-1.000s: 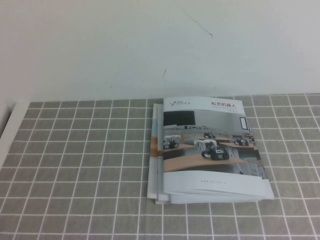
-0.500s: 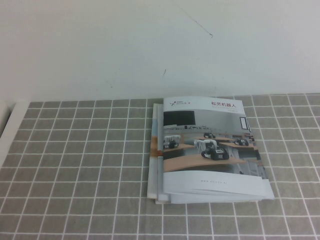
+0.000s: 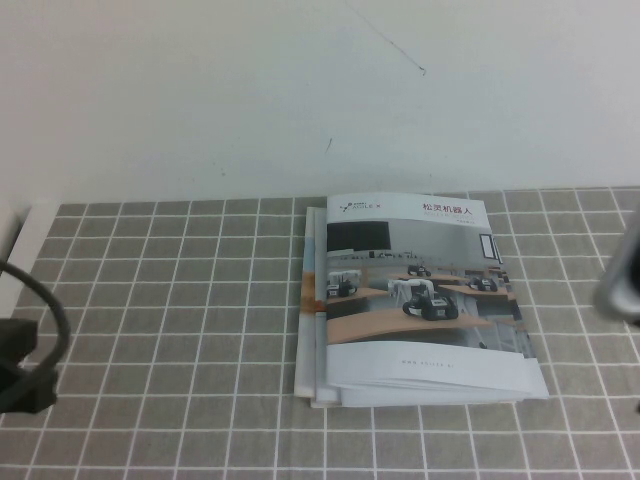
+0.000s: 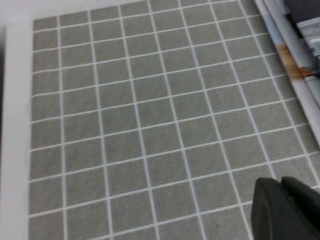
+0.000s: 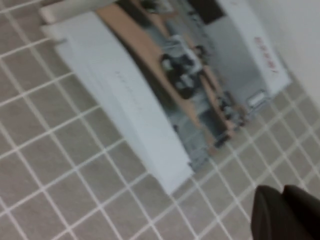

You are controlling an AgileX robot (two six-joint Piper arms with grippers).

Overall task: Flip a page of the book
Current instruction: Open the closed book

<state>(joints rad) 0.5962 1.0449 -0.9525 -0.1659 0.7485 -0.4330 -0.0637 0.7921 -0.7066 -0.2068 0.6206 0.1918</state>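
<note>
The thin glossy white-bordered book lies closed on my grey-checked tabletop, its robot-desk front page facing up. My left gripper hangs over bare tabletop well left of the book, my right gripper near its right edge; the left's jaws are shut, but I cannot tell the right's.

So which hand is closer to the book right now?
The right hand: it sits just off the book's right edge. The left hand is at the table's far left edge, well away from it. Neither touches it.
</note>
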